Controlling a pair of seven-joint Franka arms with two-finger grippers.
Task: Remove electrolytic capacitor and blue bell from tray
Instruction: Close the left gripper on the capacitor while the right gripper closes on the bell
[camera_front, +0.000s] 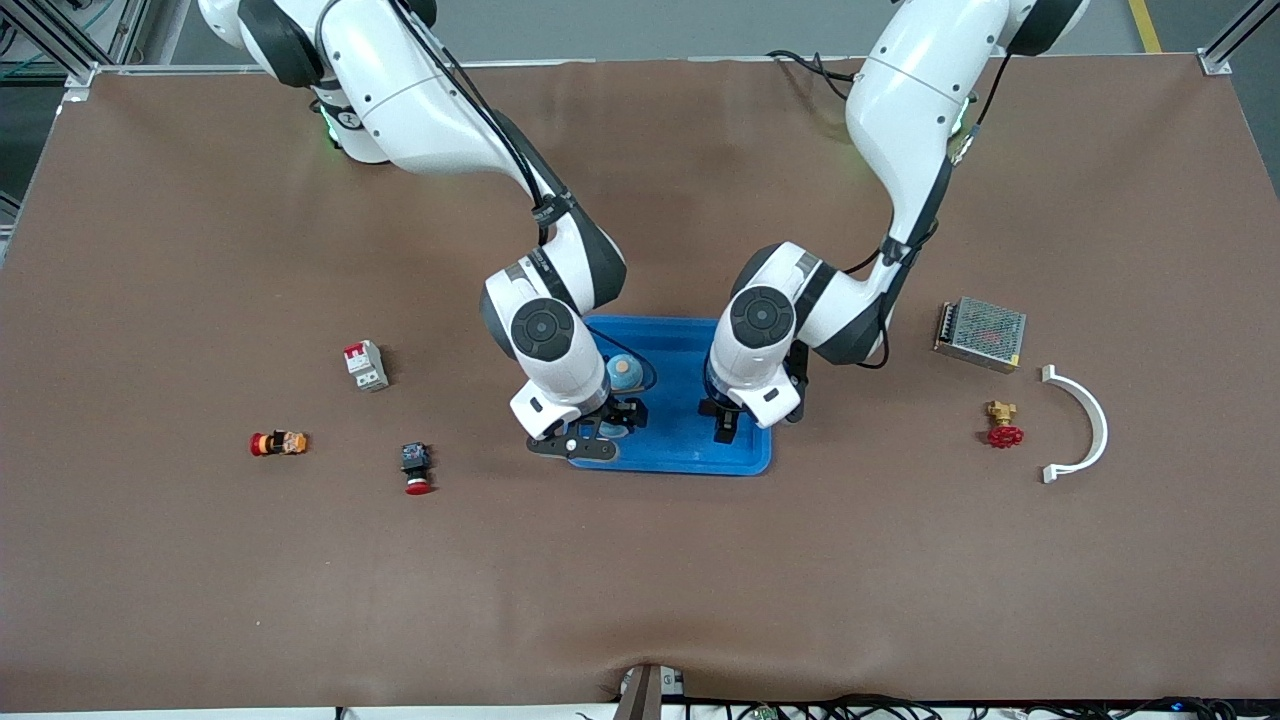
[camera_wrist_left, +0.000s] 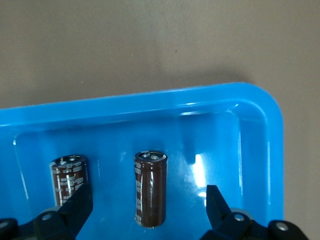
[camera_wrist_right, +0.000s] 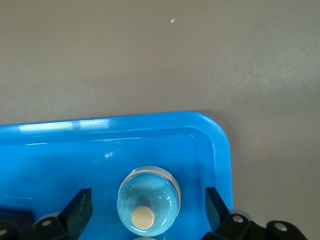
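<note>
A blue tray (camera_front: 700, 465) sits mid-table with both hands over it. In the left wrist view a brown capacitor (camera_wrist_left: 150, 189) lies on the tray floor (camera_wrist_left: 220, 135), loose between the wide-apart fingers of my open left gripper (camera_wrist_left: 148, 196). A second brown cylinder (camera_wrist_left: 67, 175) lies beside it, partly hidden by one finger. In the front view my left gripper (camera_front: 725, 428) hides the capacitor. The bell (camera_wrist_right: 148, 201), a blue dome with a tan button, stands in the tray near a corner (camera_wrist_right: 215, 135), untouched between the fingers of my open right gripper (camera_wrist_right: 148, 197). It also shows as the bell (camera_front: 624, 372) beside my right gripper (camera_front: 600, 432).
Toward the right arm's end lie a red-and-white breaker (camera_front: 365, 365), a small red-and-yellow part (camera_front: 278, 443) and a red push button (camera_front: 416, 468). Toward the left arm's end are a metal mesh box (camera_front: 980, 333), a red-handled brass valve (camera_front: 1002, 424) and a white curved bracket (camera_front: 1085, 425).
</note>
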